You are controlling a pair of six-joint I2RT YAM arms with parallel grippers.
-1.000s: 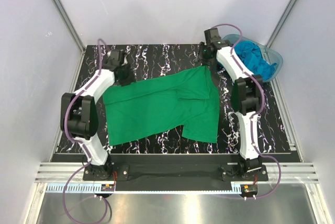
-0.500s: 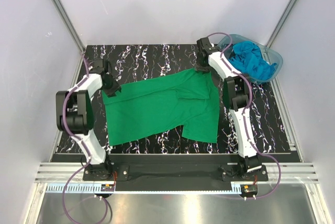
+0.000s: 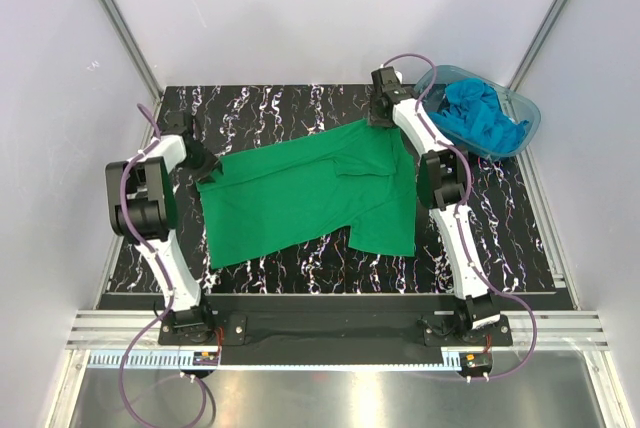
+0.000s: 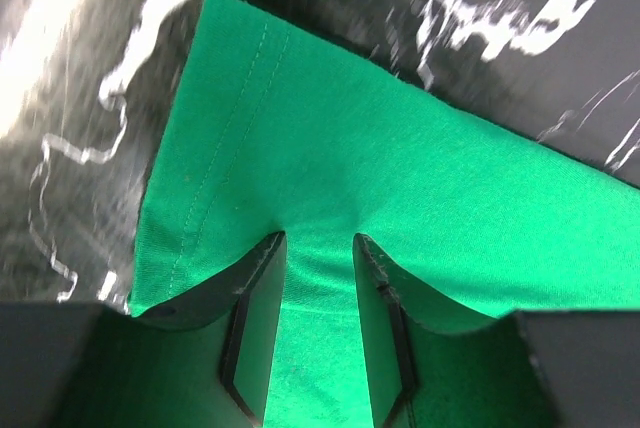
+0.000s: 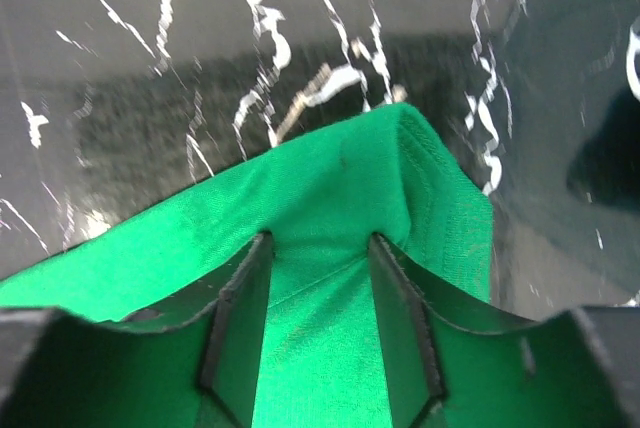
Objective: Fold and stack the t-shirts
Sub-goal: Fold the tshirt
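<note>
Noting green t-shirt (image 3: 310,193) spread nearly flat on bench (image 3: 300,108), one fold lying across its right half; blue t-shirts (image 3: 485,113) heaped in tub (image 3: 528,108) at far right corner. Left fingers (image 4: 258,318) part open over a stitched corner at left edge — cloth puckered between them. Right fingers (image 5: 240,328) likewise part open at far right corner, cloth bunched in gap. Judged light, limp, thin knit: no stiffness, likely to sag and stretch between holds, to slip from a shallow pinch. Best taken at hemmed corners or seams — doubled cloth giving more bite; both ends lifted level to keep wrinkles out.
</note>
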